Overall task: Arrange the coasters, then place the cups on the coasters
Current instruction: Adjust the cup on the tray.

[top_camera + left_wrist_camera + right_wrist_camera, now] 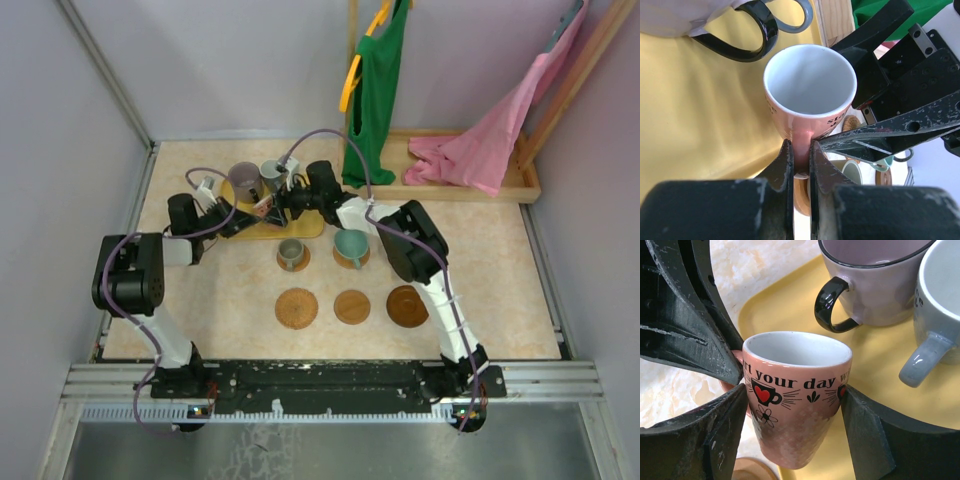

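A small pink cup [795, 390] with black lettering and a white inside hangs above the edge of the yellow tray [880, 365]. My left gripper [801, 155] is shut on its handle. My right gripper [795, 410] has a finger against each side of the cup's body. In the top view both grippers meet at the cup [262, 205]. A purple cup [243, 180] and a grey cup [271, 172] stand on the tray. A grey cup [291, 252] and a teal cup [351, 244] sit on coasters. Three bare coasters [297, 308], [352, 306], [406, 306] lie in a row.
A wooden rack base [520, 185] stands at the back right, with a green garment [378, 90] and a pink garment [490, 140] hanging over it. Grey walls close in the left and right sides. A coaster [802, 195] shows just below the held cup.
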Controlling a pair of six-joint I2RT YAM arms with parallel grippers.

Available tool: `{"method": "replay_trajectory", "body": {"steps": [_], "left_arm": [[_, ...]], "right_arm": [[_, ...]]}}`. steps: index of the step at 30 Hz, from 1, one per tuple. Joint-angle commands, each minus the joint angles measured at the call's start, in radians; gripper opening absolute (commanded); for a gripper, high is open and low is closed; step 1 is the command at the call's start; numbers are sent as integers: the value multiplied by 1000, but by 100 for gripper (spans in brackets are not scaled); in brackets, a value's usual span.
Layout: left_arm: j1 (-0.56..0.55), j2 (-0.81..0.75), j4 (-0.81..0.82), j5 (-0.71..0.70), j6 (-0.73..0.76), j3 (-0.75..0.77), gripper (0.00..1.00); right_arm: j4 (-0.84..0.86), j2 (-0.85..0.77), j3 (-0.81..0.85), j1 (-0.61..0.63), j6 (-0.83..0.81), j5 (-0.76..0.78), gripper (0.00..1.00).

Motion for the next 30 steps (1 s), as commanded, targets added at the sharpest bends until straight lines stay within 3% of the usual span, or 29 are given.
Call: {"method": "replay_trajectory", "body": {"steps": [1,12,23,30], "left_arm": [[-4,13,48,-24,-2,21,0],[-7,16,51,-35,1,20,0],[-21,-32,-7,-72,50,28,0],[-42,-58,-28,-109,66,36,0]], "right_arm": [[84,-24,13,-7,-6,-57,74],[76,-47,-2,-23,2,-56,77],[78,-191,-101,-39,-4,-22,78],[-11,-267,-85,-39,-31,-18,78]]}}
